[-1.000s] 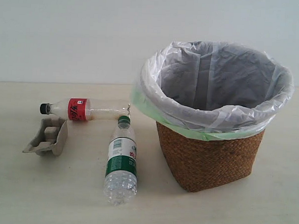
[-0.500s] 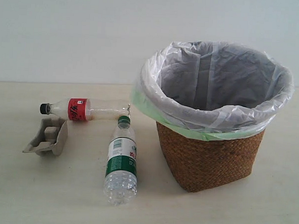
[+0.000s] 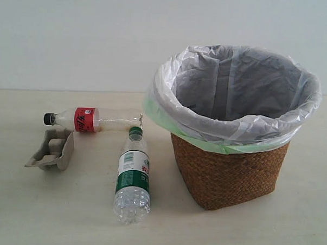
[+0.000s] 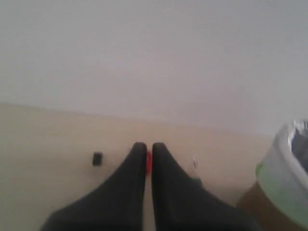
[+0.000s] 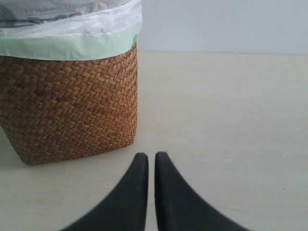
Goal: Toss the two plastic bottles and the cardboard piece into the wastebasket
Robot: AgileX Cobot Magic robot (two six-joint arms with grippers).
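1. Wicker, brown and woven, makes up the wastebasket (image 3: 229,174). It stands on the right of the table (image 3: 40,215), lined with a white and pale green bag (image 3: 233,133), its mouth open upward.
2. None of the three throws is done, by my reckoning: all three pieces lie out on the table, left of the basket.
3. The red-label bottle (image 3: 93,120) lies on its side, black cap pointing away from the basket. The green-label bottle (image 3: 133,178) lies roughly square to it, green cap just beside the other's base end. I cannot tell if they touch. The cardboard piece (image 3: 53,150) sits just beside the red-label bottle's cap end.
4. My left claw (image 4: 146,147) has its fingers drawn together to a slit and grips nothing; red shows beyond the slit. My right claw (image 5: 151,156) is likewise pressed together and empty, over bare table near the wicker wall.
5. Little blocks me. The high rim and the bag's overhang need clearing, and the crowded bottles may roll.
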